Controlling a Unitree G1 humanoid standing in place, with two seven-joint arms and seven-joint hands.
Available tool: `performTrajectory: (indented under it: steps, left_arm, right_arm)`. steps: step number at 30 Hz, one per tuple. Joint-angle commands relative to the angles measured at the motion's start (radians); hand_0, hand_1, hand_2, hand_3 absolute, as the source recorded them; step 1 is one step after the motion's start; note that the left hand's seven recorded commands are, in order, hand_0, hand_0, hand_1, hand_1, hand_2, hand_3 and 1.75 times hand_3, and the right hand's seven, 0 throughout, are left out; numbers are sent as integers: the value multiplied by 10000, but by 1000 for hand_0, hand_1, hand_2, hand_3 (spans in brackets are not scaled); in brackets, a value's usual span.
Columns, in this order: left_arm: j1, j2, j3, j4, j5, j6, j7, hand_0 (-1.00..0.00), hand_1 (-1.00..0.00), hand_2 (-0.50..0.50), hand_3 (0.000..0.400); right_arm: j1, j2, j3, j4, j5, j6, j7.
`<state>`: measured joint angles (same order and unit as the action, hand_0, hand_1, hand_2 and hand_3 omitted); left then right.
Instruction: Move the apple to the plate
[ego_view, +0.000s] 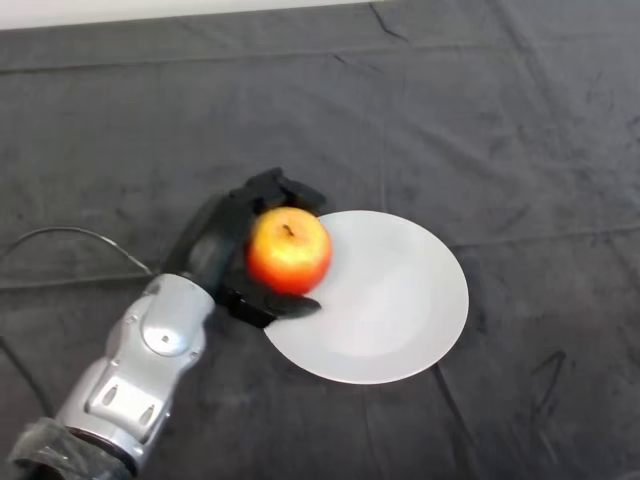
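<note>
A red and yellow apple (289, 249) is held in my black left hand (222, 245), stem end up. The fingers curl round its far side and the thumb wraps under its near side. The apple is over the left edge of a round white plate (400, 295) that lies on the dark cloth. I cannot tell whether the apple touches the plate or hangs just above it. My silver-grey arm comes in from the lower left.
A dark creased cloth (480, 120) covers the whole table. A pale strip of the table's far edge (150, 12) shows along the top left.
</note>
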<state>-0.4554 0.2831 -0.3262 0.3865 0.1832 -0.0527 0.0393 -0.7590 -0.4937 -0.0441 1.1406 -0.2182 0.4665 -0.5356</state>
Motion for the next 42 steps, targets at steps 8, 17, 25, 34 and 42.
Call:
performTrajectory:
  steps: [8,17,25,34,42]
  left_arm:
    - [-745,-80,-1001,-399,18,70,51,-1000,-1000,0,400]
    - [-1116,-270,-1865,35,-159,43,180,-1000,-1000,0,400]
    - [-1391,-287,-2407,510,-355,-231,214,-1000,-1000,0,400]
    - [-1630,-183,-2681,1097,-412,-636,235,-961,-67,-447,384]
    - [-1801,-162,-2827,1367,-245,-684,439,0,0,0,0]
  right_arm:
    - [362,-71,15,62,-1,133,83]
    - [352,-71,14,75,-5,137,82]
    - [340,-70,12,94,-8,133,75]
    - [324,-69,11,122,-12,126,67]
    - [310,-68,10,149,-15,119,59]
